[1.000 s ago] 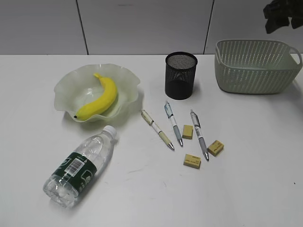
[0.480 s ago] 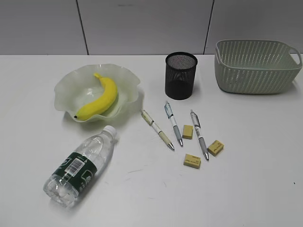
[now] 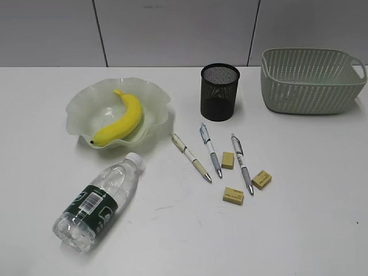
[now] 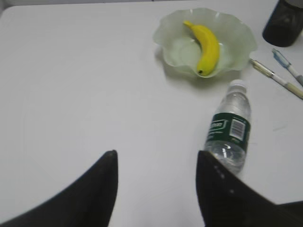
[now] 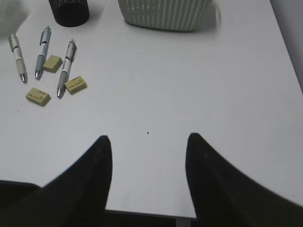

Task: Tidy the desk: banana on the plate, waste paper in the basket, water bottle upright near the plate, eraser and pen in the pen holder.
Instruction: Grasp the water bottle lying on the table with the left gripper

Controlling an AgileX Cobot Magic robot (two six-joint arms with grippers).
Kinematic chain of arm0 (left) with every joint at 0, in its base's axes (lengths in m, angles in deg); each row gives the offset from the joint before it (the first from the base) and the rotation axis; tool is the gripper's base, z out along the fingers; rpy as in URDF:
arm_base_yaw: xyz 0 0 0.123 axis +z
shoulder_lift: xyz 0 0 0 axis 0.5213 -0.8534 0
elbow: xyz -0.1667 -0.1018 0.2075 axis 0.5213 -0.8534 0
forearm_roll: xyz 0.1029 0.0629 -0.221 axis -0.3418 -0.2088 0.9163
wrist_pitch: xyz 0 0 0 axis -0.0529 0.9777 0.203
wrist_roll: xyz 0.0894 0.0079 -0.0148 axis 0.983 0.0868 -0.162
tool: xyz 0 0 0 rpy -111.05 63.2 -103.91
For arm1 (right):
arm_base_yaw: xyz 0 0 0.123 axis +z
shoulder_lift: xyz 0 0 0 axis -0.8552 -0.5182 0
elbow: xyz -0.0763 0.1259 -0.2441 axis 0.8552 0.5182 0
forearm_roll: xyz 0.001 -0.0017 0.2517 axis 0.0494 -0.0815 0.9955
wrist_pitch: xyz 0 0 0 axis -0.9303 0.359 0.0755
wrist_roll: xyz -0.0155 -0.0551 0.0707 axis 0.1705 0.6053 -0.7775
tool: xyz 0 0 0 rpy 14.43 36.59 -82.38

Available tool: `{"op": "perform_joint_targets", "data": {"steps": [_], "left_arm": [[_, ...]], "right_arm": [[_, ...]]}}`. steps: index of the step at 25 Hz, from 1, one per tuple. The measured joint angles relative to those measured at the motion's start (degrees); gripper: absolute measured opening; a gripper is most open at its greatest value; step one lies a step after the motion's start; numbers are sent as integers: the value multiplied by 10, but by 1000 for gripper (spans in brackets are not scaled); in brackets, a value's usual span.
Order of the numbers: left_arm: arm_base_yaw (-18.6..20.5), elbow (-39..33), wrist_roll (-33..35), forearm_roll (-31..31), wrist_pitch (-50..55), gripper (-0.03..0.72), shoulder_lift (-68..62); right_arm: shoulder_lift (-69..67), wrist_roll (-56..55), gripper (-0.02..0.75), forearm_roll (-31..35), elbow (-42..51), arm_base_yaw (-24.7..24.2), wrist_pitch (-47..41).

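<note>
The banana (image 3: 122,119) lies in the pale-green plate (image 3: 80,103) at the left of the white desk (image 3: 299,195). The water bottle (image 3: 100,199) lies on its side in front of the plate. Three pens (image 3: 210,149) and three yellow erasers (image 3: 233,195) lie in front of the black pen holder (image 3: 219,91). The basket (image 3: 310,80) stands at the back right. No waste paper shows. My left gripper (image 4: 156,158) is open and empty, left of the bottle (image 4: 229,132). My right gripper (image 5: 148,142) is open and empty near the desk's front edge. Neither gripper shows in the exterior view.
The left wrist view shows the plate (image 4: 236,28) with the banana (image 4: 206,47), and the pen holder (image 4: 284,21) at the top right. The right wrist view shows the pens (image 5: 42,52), erasers (image 5: 38,96), pen holder (image 5: 68,12) and basket (image 5: 163,14).
The dark arm seen at the top right above the basket one second ago has left the exterior view. The objects have not moved.
</note>
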Motion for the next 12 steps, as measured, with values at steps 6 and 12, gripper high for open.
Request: {"op": "perform_joint_targets", "data": {"steps": [6, 12], "left_arm": [[-3, 36, 95, 115, -107, 552, -236], [-75, 120, 153, 148, -167, 557, -512]], "right_arm": [[10, -7, 372, -6, 0, 0, 1], [10, -8, 370, -8, 0, 0, 1]]}}
